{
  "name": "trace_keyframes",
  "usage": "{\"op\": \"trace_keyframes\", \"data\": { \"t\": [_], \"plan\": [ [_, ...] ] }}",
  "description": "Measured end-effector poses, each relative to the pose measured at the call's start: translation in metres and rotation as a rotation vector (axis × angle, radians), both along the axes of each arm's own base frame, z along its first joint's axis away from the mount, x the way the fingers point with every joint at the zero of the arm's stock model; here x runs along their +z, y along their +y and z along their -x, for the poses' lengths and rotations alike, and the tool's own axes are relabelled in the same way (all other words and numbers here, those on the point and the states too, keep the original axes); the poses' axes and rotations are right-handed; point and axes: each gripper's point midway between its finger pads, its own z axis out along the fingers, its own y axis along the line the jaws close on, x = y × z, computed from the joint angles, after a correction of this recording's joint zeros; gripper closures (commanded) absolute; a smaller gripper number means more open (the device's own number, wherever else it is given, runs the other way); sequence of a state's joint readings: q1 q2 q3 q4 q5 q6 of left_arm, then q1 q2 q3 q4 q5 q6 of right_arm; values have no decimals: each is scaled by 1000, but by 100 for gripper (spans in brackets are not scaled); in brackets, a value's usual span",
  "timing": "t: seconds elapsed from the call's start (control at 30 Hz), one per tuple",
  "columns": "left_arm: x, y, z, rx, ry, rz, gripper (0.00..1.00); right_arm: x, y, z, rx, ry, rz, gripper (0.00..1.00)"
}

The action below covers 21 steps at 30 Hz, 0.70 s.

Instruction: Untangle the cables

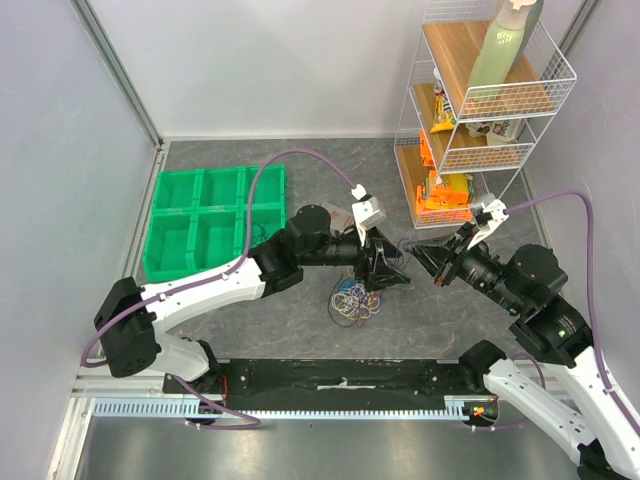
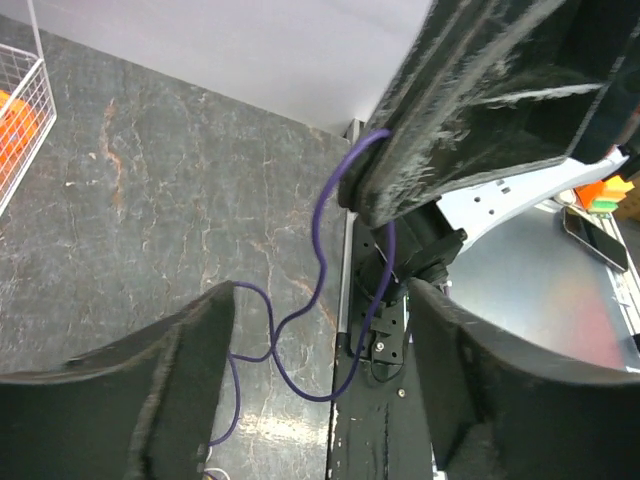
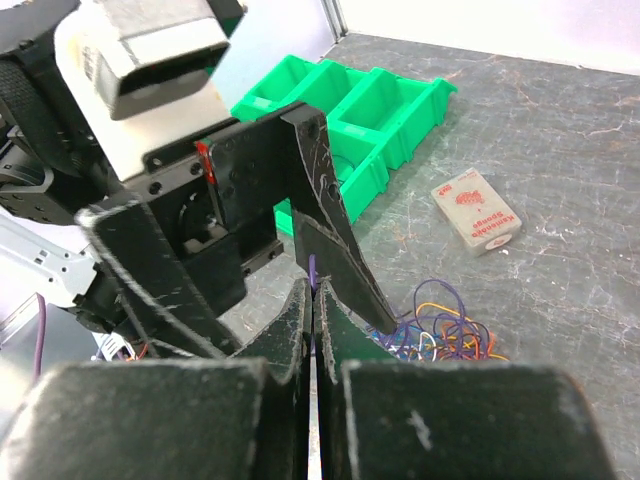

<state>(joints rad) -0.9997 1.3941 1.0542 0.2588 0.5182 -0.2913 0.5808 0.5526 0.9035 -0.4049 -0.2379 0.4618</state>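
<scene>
Pinching one purple cable (image 2: 318, 225): right hand (image 3: 312, 288); cables (image 1: 352, 302) heaped.

place: robot lab cell | evidence: white panel walls (image 1: 60, 150), aluminium rail (image 1: 280, 405), wire shelf (image 1: 520, 95)

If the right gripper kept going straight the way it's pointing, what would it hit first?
Probably the left gripper: the right gripper points straight at its open fingers, close ahead, though exact depth is unclear.
</scene>
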Motion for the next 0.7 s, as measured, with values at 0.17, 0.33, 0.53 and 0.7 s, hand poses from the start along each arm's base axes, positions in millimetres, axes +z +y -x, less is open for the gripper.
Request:
{"op": "trace_keyframes", "data": {
  "t": [0.17,0.33,0.53,0.7],
  "plan": [
    [-2,-5,-3,13,-9,-16,58,3,-1,2,3,-8,-9,100],
    [8,-6,-5,13,-24,-2,98,3,-1,2,2,-7,-12,68],
    [7,0,-21,115,-25,-50,98,3,-13,-2,-72,-14,-6,11],
    [53,30,-49,303,-62,-41,98,7,-43,-5,-223,-49,-10,11]
  ]
}}
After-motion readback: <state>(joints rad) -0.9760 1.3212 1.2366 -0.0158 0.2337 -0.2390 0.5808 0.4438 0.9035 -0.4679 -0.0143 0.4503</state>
